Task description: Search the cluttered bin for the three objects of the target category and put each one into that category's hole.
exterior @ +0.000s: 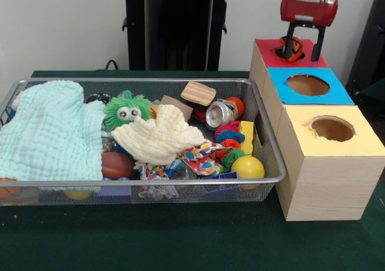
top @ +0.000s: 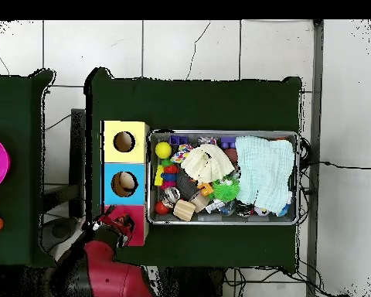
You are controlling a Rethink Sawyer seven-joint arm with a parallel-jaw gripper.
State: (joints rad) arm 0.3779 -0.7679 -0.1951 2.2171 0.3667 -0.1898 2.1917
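Observation:
My gripper hangs over the far pale wooden box, just above its red-surrounded hole. An orange plush toy with black stripes sits in the mouth of that hole, close to the left finger. The fingers stand wide apart, with a gap between the toy and the right finger. In the overhead view the gripper is over the red box top. The wire mesh bin stands beside the boxes, full of clutter. No other plush animal shows in it; the cloths hide much of it.
A mint cloth and a cream cloth lie over the bin's contents. A green spiky ball with eyes, a wooden block, a metal can and a yellow ball show. Blue-surrounded and yellow-surrounded holes are nearer the camera.

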